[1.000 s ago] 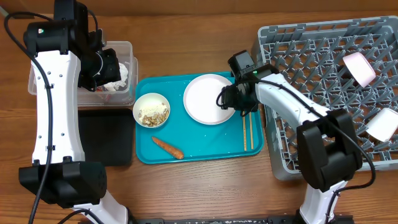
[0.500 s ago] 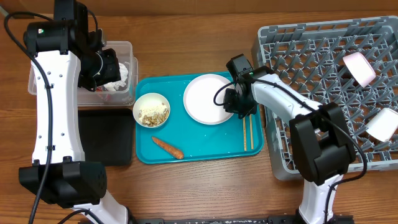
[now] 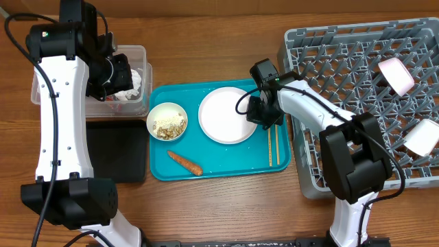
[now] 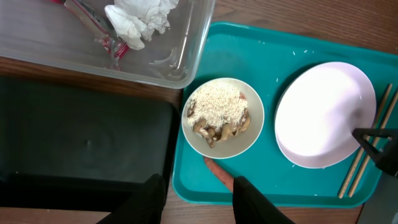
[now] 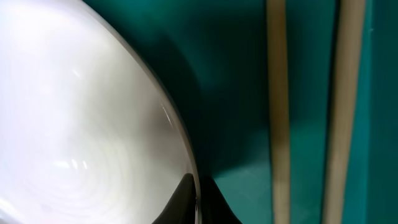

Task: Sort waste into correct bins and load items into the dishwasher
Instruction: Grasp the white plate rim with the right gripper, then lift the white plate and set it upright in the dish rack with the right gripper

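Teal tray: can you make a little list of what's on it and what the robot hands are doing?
tray: teal tray
on it: white plate, bowl of rice scraps, carrot piece, chopsticks
right gripper: pinching the white plate's rim, on the side nearest the chopsticks
left gripper: open, empty

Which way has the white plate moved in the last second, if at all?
Yes. The white plate has slid slightly left on the teal tray, toward the scraps bowl, with the right gripper at its rim.
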Controlling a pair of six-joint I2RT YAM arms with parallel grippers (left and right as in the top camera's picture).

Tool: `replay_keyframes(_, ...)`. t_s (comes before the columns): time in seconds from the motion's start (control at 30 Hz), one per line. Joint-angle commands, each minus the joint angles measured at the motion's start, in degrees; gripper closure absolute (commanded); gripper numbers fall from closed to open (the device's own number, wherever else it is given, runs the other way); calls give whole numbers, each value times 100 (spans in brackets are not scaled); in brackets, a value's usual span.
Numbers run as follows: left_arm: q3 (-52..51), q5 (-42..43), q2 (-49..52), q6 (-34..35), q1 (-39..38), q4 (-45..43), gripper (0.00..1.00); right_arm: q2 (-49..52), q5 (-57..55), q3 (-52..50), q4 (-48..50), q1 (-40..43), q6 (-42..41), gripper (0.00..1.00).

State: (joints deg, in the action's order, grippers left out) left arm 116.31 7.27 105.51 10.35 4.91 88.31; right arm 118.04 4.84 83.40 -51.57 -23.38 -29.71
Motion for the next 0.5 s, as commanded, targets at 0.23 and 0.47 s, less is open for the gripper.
replay_keyframes(0.23, 81, -39, -140, -2, 31, -35, 61, -1075, -1821, 1097, -562, 37, 787, 96)
replay_keyframes(0.47, 81, -35, -140, 0, 31, -105, 61, -2144, -4162, 1344, -293, 271, 1073, 96)
